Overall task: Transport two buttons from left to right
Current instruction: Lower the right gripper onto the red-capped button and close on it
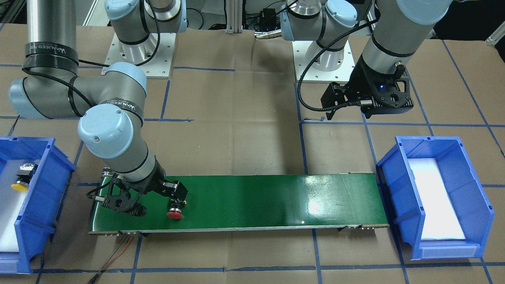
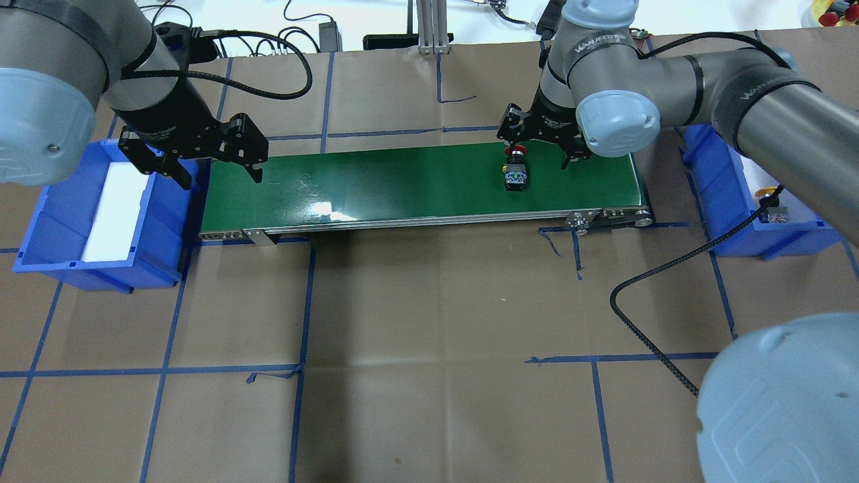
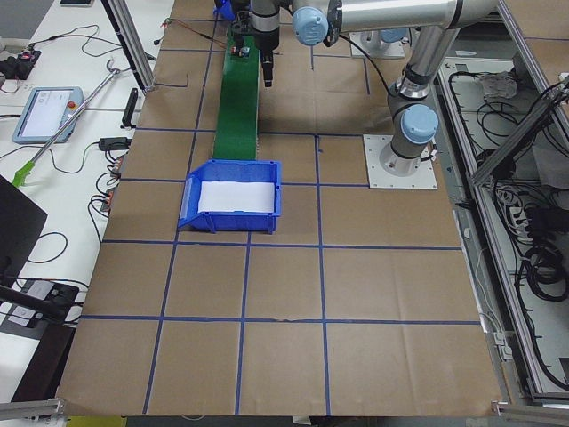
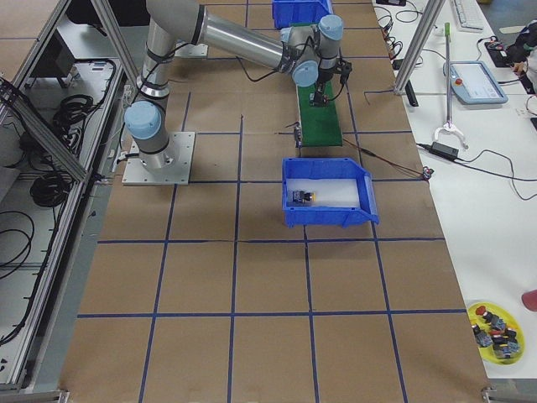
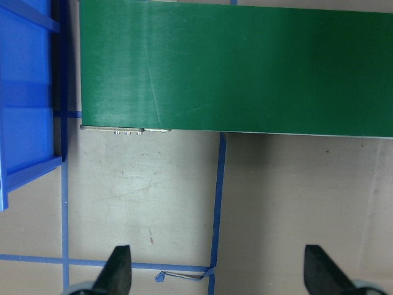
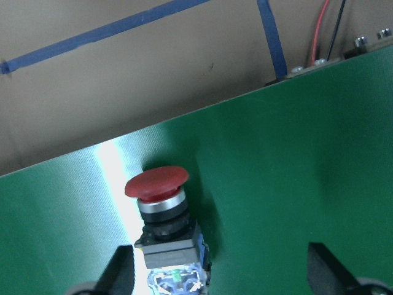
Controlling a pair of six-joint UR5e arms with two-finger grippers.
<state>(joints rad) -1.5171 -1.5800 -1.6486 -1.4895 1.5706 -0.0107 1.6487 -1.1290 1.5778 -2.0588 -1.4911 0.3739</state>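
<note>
The red button (image 2: 515, 171) lies on its side on the green belt (image 2: 402, 181) near its right end; it also shows in the front view (image 1: 174, 213) and the right wrist view (image 6: 161, 203). My right gripper (image 2: 540, 144) hangs open just over it, and the button lies between the fingers, close to one fingertip (image 6: 121, 270). The yellow button (image 2: 767, 196) lies in the blue bin (image 2: 731, 228) on my right, also seen in the front view (image 1: 20, 178). My left gripper (image 2: 215, 171) is open and empty above the table beside the belt's left end.
A second blue bin (image 2: 60, 241) with a white foam liner stands at the belt's left end. The left wrist view shows brown paper with blue tape lines beside the belt (image 5: 245, 67). A black cable (image 2: 644, 322) hangs from my right arm front right.
</note>
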